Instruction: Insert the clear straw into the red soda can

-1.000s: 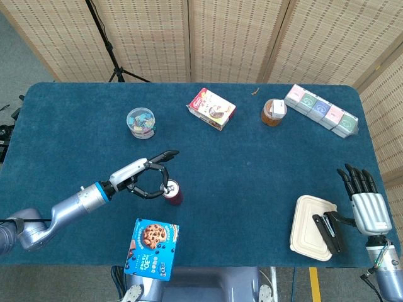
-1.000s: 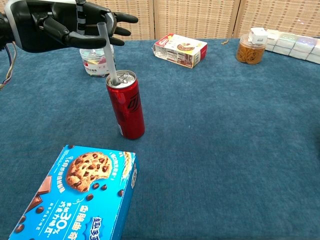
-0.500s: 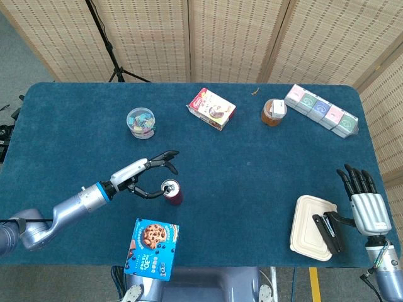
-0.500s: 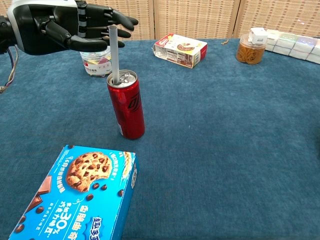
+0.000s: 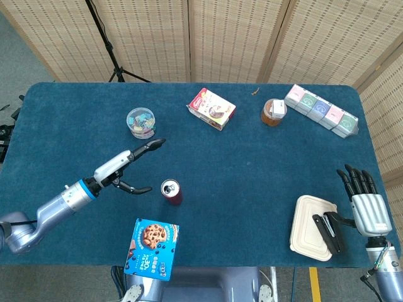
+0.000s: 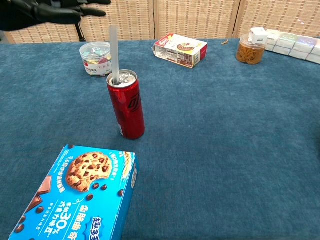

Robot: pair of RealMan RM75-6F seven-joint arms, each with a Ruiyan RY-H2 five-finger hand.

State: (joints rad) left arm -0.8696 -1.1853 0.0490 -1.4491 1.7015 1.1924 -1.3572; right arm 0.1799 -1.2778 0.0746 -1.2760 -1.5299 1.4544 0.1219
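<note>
With the clear straw (image 6: pixel 114 52) standing upright in the mouth of the red soda can (image 6: pixel 127 106) near the table's front, my left hand (image 5: pixel 123 167) hangs empty beside it, fingers spread, while my right hand (image 5: pixel 365 200) rests open by the takeaway box (image 5: pixel 313 227). I judge the straw light, thin and easily crushed, so any regrasp belongs at mid-shaft, gently; the tall can looks tippy.
</note>
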